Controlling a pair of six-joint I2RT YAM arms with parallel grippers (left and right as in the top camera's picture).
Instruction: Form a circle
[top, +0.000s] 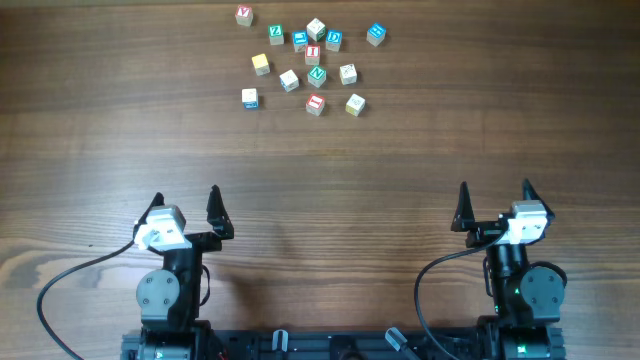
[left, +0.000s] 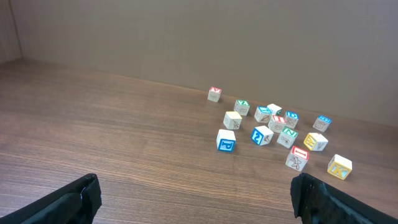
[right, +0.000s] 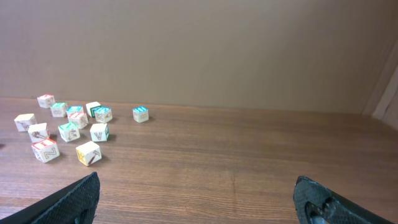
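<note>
- My left pincer (top: 187, 203) and right pincer (top: 495, 192) are both spread wide and empty, at the desk's (top: 320, 150) near edge.
- Letter cubes (top: 312, 55) lie loosely scattered by the far edge.

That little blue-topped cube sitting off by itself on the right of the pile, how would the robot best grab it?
By two opposite side faces of the blue-topped cube, coming straight down from above. It is flat-sided and stands apart from the other cubes, so there is room on either side. It sits slightly turned, so the grip should probably be turned to match.
</note>
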